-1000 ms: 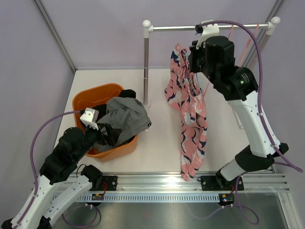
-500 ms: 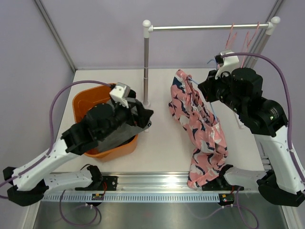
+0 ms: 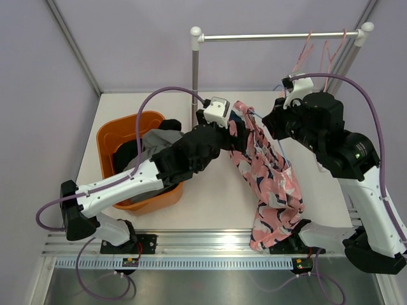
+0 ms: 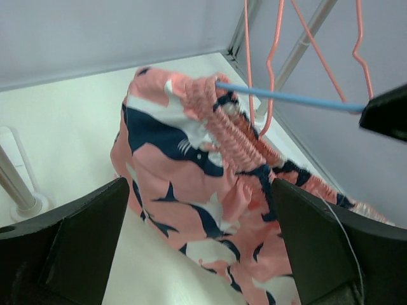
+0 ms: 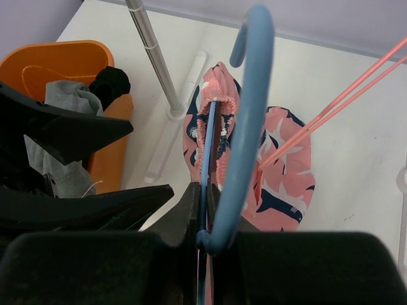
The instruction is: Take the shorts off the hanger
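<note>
The pink shorts (image 3: 270, 184) with navy and white shark print hang from a blue hanger (image 3: 267, 127), draping down to the table's front edge. My right gripper (image 3: 275, 122) is shut on the blue hanger (image 5: 205, 190), held off the rail. In the right wrist view the shorts' waistband (image 5: 213, 136) sits on the hanger wire. My left gripper (image 3: 236, 138) is open, reaching across to the upper left part of the shorts; in the left wrist view its jaws stand wide on either side of the shorts (image 4: 197, 184), touching nothing that I can see.
An orange basket (image 3: 121, 130) with grey and black clothes stands at the left. A metal rail (image 3: 280, 36) on a post (image 3: 194, 89) spans the back, with pink hangers (image 3: 318, 54) at its right end. The post's base (image 4: 22, 203) shows in the left wrist view.
My left arm has swung from the basket rightward to the shorts. My right gripper has brought the hanger with the shorts down off the rail and now holds about still.
</note>
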`<act>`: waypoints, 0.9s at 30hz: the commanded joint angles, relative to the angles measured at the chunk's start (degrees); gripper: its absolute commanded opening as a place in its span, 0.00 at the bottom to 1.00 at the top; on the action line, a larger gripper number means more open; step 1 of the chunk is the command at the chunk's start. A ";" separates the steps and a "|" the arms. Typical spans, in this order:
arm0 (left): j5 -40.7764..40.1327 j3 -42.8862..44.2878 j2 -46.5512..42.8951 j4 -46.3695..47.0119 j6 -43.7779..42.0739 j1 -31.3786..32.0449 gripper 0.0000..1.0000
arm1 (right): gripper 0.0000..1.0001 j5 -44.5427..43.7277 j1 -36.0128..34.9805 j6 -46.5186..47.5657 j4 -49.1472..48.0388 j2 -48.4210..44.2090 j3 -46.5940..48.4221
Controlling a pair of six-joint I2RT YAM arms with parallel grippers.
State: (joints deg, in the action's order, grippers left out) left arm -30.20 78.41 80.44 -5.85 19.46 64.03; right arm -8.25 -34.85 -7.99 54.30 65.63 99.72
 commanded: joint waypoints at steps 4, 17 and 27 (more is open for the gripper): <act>-4.08 7.45 3.74 9.63 -1.09 0.22 0.99 | 0.00 0.96 0.13 -0.27 0.45 -1.46 2.06; -6.37 14.23 11.93 5.93 0.66 0.13 0.98 | 0.00 -0.10 0.22 0.61 2.21 -2.52 4.34; -6.72 5.53 6.13 7.52 2.68 0.22 0.97 | 0.00 -1.77 0.13 1.66 2.65 -1.73 5.31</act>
State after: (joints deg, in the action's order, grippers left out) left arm -35.20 85.08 89.25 -0.67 20.53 64.03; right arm -9.80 -34.81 -7.27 60.62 64.27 102.52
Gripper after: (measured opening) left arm 0.972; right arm 0.116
